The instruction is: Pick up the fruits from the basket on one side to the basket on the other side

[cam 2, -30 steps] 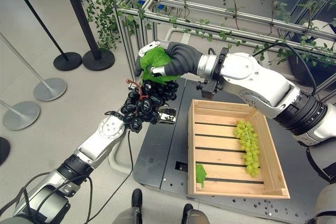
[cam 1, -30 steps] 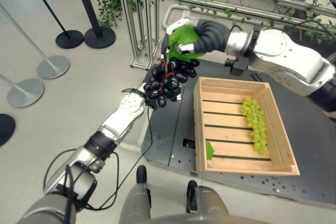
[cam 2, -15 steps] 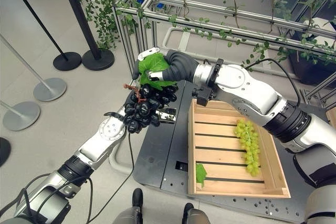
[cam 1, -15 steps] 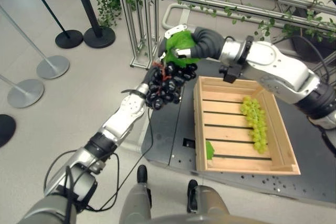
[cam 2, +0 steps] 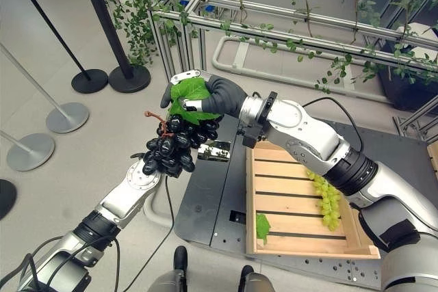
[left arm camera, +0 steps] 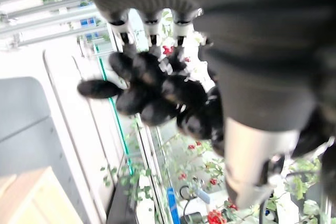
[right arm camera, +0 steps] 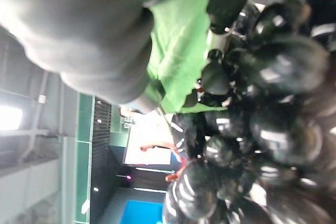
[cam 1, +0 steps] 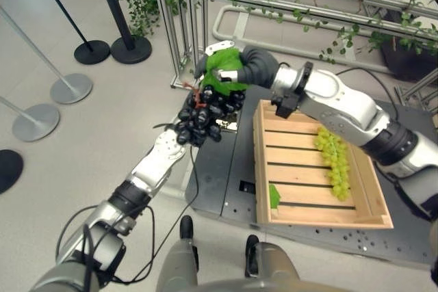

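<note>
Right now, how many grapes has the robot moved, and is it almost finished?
Done: one green grape bunch lies in the wooden crate. In hand: the black grape bunch hangs in the air beside the crate, with the right hand curled round its leafy top and the left hand beneath. Left: lowering it into a crate.

grapes [cam 1: 202, 113]: glossy black, reddish stem
leaf [cam 1: 223, 73]: bright green
second grapes [cam 1: 334, 162]: pale yellow-green
crate [cam 1: 261, 169]: light wood, slatted
table [cam 1: 209, 169]: dark grey
floor [cam 1: 82, 148]: pale grey
</note>
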Robot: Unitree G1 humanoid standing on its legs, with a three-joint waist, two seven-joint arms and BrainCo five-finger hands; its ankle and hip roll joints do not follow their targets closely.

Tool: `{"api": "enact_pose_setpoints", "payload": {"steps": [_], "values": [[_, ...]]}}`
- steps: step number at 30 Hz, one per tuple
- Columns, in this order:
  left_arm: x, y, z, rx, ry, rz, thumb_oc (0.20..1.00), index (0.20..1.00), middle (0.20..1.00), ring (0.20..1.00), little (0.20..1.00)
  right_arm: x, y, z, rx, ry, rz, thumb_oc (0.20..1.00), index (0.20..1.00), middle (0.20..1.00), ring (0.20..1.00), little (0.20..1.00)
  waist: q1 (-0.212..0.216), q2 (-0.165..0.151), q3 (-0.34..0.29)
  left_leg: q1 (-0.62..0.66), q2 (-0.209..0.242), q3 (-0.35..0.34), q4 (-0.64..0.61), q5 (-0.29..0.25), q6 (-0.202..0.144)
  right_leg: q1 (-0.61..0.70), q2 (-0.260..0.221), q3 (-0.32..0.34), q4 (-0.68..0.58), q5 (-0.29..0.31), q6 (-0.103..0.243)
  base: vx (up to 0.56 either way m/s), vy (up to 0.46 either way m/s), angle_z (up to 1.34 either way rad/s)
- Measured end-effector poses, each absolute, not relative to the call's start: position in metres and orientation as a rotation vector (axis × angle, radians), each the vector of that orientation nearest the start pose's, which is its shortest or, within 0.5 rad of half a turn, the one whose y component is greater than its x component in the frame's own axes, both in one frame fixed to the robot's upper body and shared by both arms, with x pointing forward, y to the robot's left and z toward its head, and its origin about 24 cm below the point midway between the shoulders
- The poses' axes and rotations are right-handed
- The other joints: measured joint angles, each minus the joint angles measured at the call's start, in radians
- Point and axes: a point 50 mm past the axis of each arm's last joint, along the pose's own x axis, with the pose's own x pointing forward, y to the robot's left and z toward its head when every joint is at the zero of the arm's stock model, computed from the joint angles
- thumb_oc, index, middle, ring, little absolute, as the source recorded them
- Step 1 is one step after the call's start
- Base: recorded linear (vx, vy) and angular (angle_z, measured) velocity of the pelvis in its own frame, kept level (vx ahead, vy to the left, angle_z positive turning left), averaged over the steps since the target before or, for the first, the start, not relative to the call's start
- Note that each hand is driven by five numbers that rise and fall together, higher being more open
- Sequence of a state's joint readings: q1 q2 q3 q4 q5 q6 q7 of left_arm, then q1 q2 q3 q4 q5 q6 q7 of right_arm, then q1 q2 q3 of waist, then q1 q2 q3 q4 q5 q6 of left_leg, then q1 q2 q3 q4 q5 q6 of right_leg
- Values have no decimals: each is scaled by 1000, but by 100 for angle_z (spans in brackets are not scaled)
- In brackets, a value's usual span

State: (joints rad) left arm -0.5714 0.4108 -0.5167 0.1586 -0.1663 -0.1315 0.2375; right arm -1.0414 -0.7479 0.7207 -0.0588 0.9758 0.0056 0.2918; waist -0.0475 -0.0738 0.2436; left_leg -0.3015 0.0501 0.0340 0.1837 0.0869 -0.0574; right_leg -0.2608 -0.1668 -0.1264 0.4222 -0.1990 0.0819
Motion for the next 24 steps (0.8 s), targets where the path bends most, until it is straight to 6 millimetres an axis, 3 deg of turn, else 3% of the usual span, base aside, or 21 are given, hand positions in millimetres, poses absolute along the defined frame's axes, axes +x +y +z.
{"api": "enact_pose_setpoints", "payload": {"steps": [2,3,7,24], "values": [[323,76,145,308,-428,-325,1000,1000,1000,1000,1000,300,-56,264,-141,-432,1115,200,200,200,200,200,7,5,-3,1,-2,2,2,-3,2,5,-3,1,1,0,1,0,6,-5],[326,70,148,399,-460,-333,1000,1000,1000,1000,1000,298,-52,266,-142,-443,1132,200,200,200,200,200,6,6,-3,3,-2,3,4,-4,2,1,-2,8,3,1,2,-2,14,-11],[334,89,148,399,-441,-280,1000,1000,1000,1000,1000,299,-59,255,-130,-417,1112,200,200,200,200,200,-2,13,-7,13,-1,0,4,-8,0,12,-1,8,1,1,2,1,3,-3],[330,88,145,373,-436,-284,1000,1000,1000,1000,1000,298,-57,250,-99,-416,1116,200,200,200,200,200,7,13,-7,11,-1,-3,4,-9,-1,12,0,7,0,0,2,0,0,0]]}}
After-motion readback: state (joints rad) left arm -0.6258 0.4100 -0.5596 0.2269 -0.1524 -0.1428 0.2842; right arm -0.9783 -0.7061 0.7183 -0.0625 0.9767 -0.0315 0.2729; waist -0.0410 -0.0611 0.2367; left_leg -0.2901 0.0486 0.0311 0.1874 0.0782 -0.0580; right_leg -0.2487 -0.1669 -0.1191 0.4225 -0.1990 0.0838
